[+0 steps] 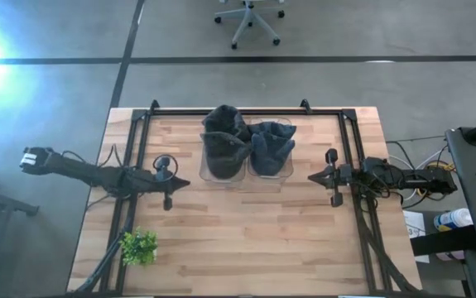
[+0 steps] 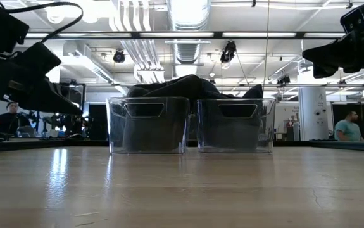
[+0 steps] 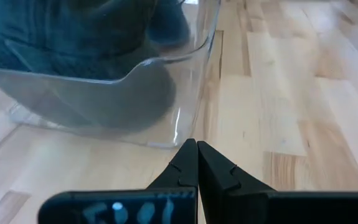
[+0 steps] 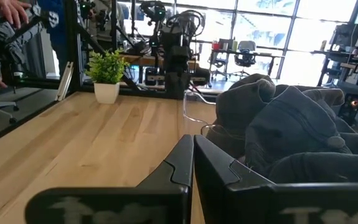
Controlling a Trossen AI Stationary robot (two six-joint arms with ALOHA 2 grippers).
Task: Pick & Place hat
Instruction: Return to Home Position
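Two clear plastic bins stand side by side at the table's far middle, the left bin (image 1: pixel 223 157) and the right bin (image 1: pixel 272 156). Each holds dark grey-blue hats: one pile (image 1: pixel 225 132) bulges above the left bin's rim, another (image 1: pixel 271 142) fills the right bin. My left gripper (image 1: pixel 186 183) is shut and hovers left of the left bin, its fingertips (image 3: pixel 197 144) close before the bin's clear wall (image 3: pixel 104 93). My right gripper (image 1: pixel 312 176) is shut, right of the right bin, with the hats (image 4: pixel 291 124) just ahead of it.
A small green potted plant (image 1: pixel 139 247) stands near the table's near left corner, also in the right wrist view (image 4: pixel 107 74). Black frame rails (image 1: pixel 130 149) run along both table sides. Bare wood (image 1: pixel 246 240) lies before the bins. People show in the room beyond.
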